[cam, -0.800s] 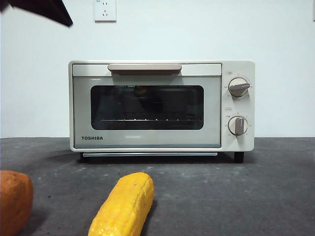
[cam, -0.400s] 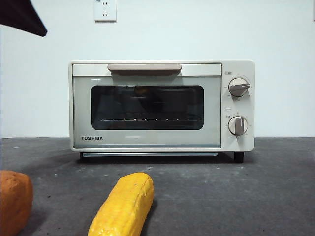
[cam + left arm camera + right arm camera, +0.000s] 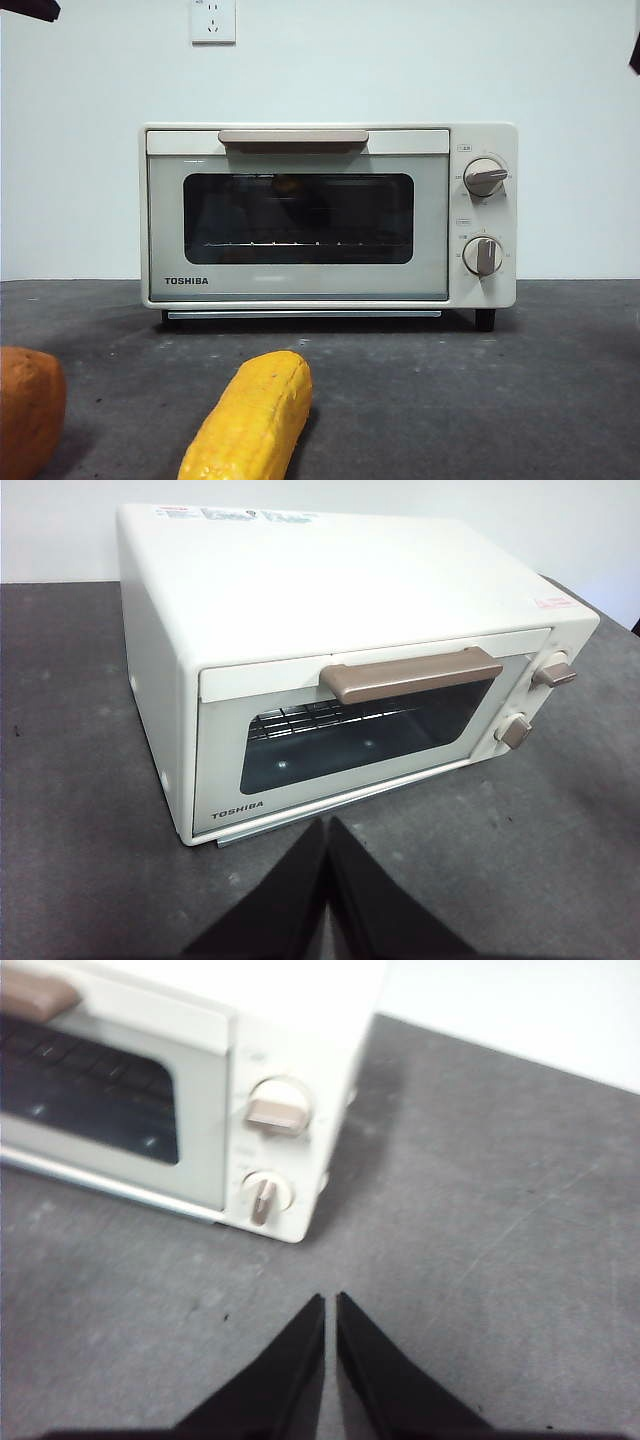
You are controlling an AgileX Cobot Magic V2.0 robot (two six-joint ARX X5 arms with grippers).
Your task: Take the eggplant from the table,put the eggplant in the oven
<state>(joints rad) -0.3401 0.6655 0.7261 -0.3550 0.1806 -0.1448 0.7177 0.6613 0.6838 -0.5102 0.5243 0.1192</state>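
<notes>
The cream-white TOSHIBA oven (image 3: 330, 215) stands on the dark grey table (image 3: 480, 390) with its glass door closed; its beige handle (image 3: 410, 674) and wire rack (image 3: 320, 718) show in the left wrist view. No eggplant shows on the table in any view; only a dim dark shape sits behind the glass, too faint to identify. My left gripper (image 3: 325, 825) hovers shut and empty before the oven's front. Off the knob end of the oven (image 3: 180, 1090), my right gripper (image 3: 330, 1300) is shut and empty above bare table. Both arms show only as black tips at the front view's top corners.
A yellow corn cob (image 3: 250, 420) lies on the table near the front, in front of the oven. An orange rounded lump (image 3: 28, 408) sits at the front left edge. A wall socket (image 3: 213, 20) is above the oven.
The black arm tip at the top left of the front view has drawn back up and to the left, almost out of the picture. The oven, corn and orange lump have not moved.
</notes>
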